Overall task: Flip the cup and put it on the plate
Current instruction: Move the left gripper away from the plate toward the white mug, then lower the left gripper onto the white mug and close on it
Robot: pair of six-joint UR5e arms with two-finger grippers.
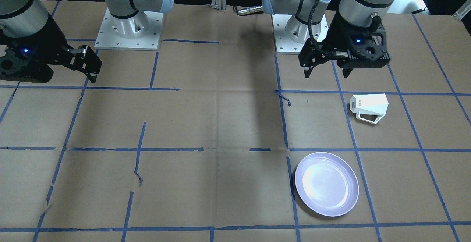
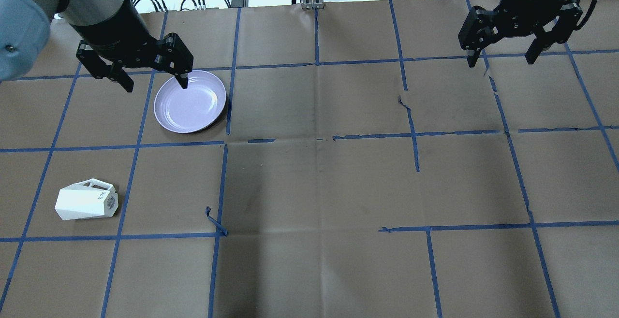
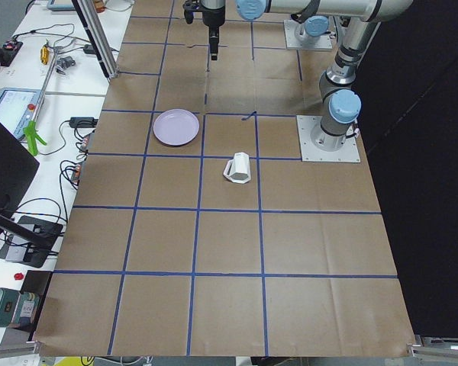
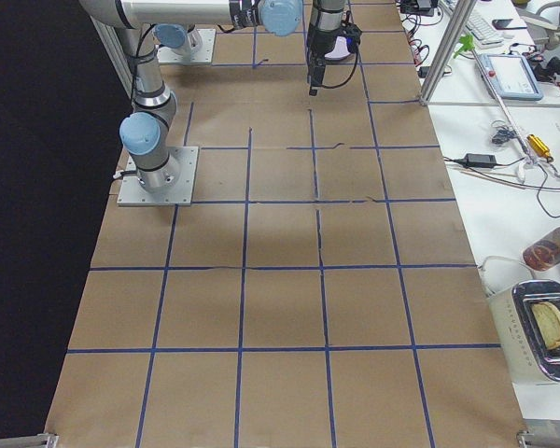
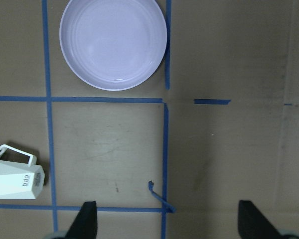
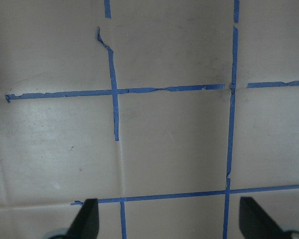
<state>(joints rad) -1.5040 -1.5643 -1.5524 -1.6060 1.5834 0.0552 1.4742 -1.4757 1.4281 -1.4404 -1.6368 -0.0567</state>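
Hovering with its fingers spread wide, the left claw [image 2: 155, 83] was the nearer one to the small white faceted cup [image 2: 86, 200], which lay on its side on the brown paper-covered counter [image 2: 314, 187], below and outboard of that claw. Its long axis ran across the counter: base toward centre, mouth outward, handle on the side of the round glossy lavender plate [image 2: 190, 101]. The right claw [image 2: 500, 59], also spread, hung well apart.
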